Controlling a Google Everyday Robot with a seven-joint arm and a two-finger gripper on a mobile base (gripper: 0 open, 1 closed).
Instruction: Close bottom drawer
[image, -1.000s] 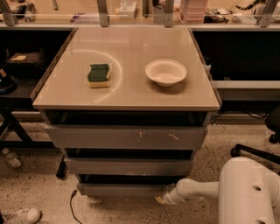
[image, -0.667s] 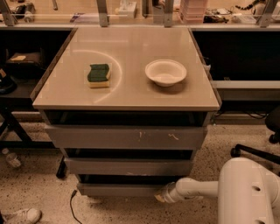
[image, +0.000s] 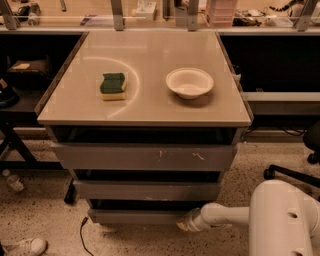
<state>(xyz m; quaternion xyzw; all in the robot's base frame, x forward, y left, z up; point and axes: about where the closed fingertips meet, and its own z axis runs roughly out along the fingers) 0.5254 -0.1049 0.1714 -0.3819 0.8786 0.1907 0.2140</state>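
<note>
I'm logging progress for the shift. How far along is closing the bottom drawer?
Done: the gripper is low, at the right end of the front of the bottom drawer. In hand: opening the gripper at that front. Left: a dark gap shows above the front, so it may not be fully in; I cannot tell for certain.

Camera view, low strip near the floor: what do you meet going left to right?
Shoe → bottom drawer → gripper, at the drawer's right front corner → robot body.
</note>
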